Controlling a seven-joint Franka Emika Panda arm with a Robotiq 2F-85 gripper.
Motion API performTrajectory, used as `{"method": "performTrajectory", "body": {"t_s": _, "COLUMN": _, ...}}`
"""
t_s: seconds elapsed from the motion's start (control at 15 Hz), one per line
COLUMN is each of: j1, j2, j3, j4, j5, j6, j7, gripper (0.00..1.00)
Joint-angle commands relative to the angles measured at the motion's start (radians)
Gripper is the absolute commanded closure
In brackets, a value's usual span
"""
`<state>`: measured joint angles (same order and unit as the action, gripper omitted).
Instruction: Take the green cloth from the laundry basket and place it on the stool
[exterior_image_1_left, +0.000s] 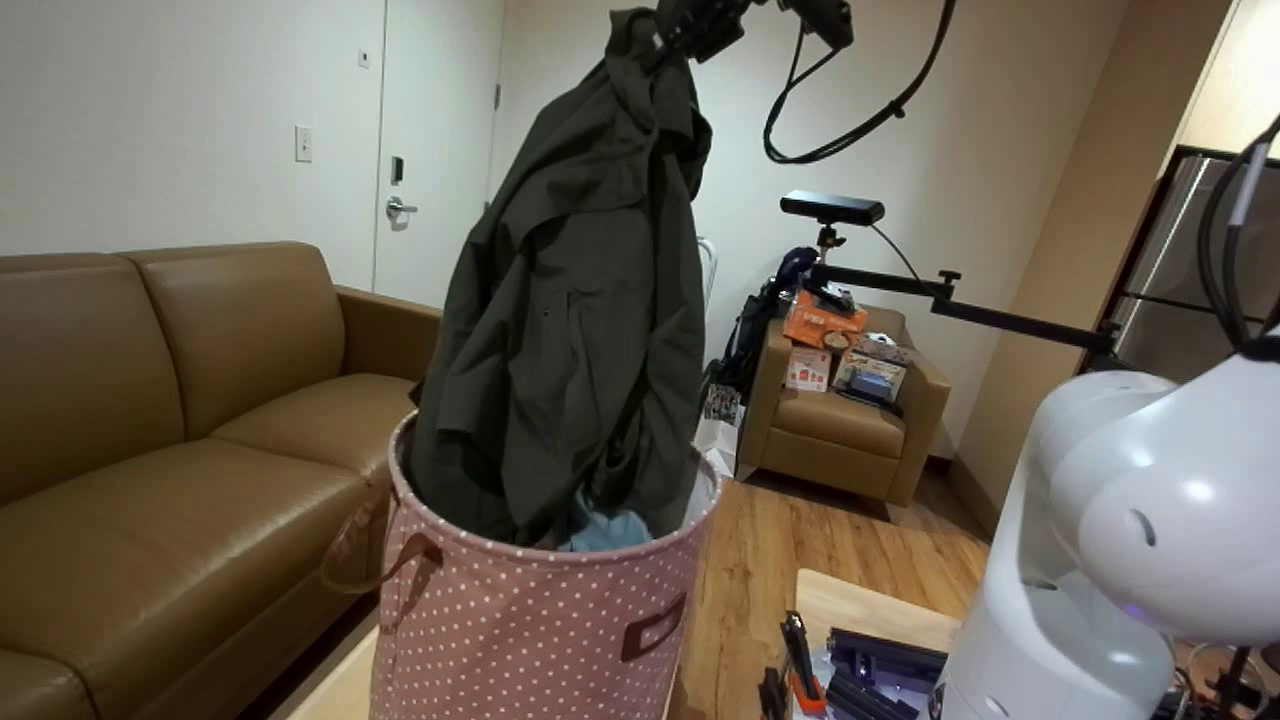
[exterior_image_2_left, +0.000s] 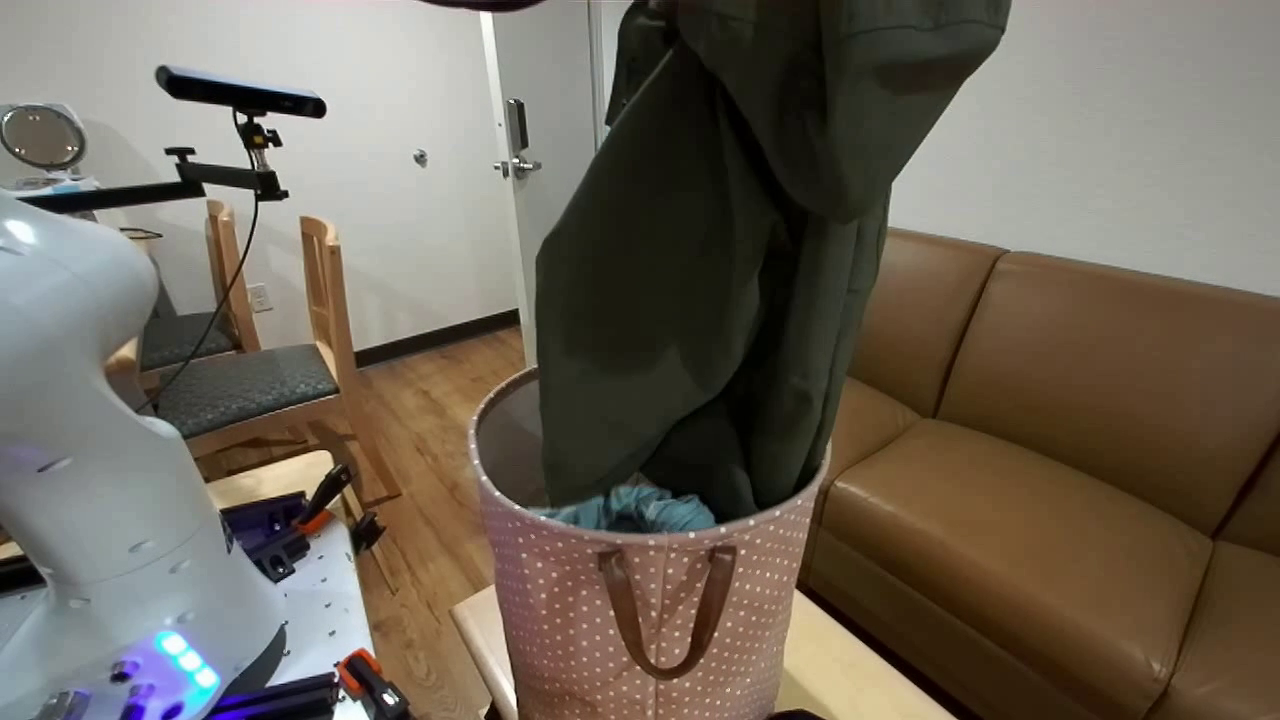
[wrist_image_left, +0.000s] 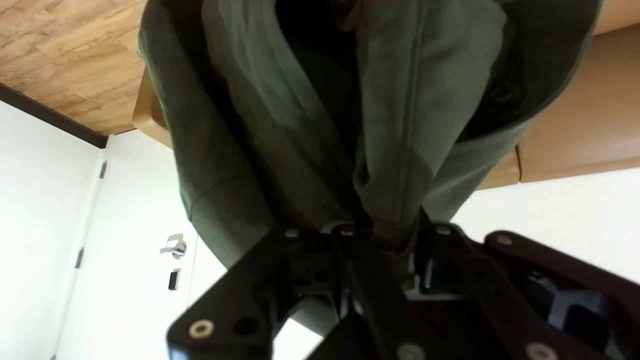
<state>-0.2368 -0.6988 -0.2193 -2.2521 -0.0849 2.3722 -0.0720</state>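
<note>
The green cloth (exterior_image_1_left: 590, 260) is a large dark grey-green garment hanging limp from my gripper (exterior_image_1_left: 672, 42). It also fills the upper part of the wrist view (wrist_image_left: 310, 125), where my gripper (wrist_image_left: 387, 235) is shut on a bunched fold; the fingertips are partly hidden by fabric. In an exterior view the cloth (exterior_image_2_left: 690, 270) hangs from above the frame, with the gripper out of sight. Its lower end is still inside the laundry basket (exterior_image_1_left: 540, 630), a pinkish-red dotted hamper, also seen in an exterior view (exterior_image_2_left: 650, 610). I cannot tell which thing is the stool.
Light-blue fabric (exterior_image_2_left: 640, 510) lies in the basket under the cloth. The basket stands on a pale wooden surface (exterior_image_2_left: 850, 660). A brown sofa (exterior_image_1_left: 230, 450) runs alongside. An armchair (exterior_image_1_left: 840, 420) with packages, wooden chairs (exterior_image_2_left: 250, 385) and a camera arm (exterior_image_1_left: 1020, 320) stand around.
</note>
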Motion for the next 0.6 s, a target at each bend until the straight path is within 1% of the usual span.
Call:
{"method": "performTrajectory", "body": {"t_s": 0.0, "j1": -0.025, "j2": -0.050, "j3": -0.051, "j4": 0.013, "j5": 0.023, "j6": 0.011, "j7": 0.026, "gripper": 0.97}}
{"method": "performTrajectory", "body": {"t_s": 0.13, "j1": -0.055, "j2": -0.071, "j3": -0.082, "j4": 0.006, "j5": 0.027, "j6": 0.018, "j7": 0.055, "gripper": 0.97}}
{"method": "performTrajectory", "body": {"t_s": 0.33, "j1": -0.083, "j2": -0.116, "j3": -0.132, "j4": -0.019, "j5": 0.046, "j6": 0.059, "j7": 0.078, "gripper": 0.97}}
{"method": "performTrajectory", "body": {"t_s": 0.53, "j1": -0.126, "j2": -0.160, "j3": -0.165, "j4": -0.034, "j5": 0.065, "j6": 0.067, "j7": 0.107, "gripper": 0.97}}
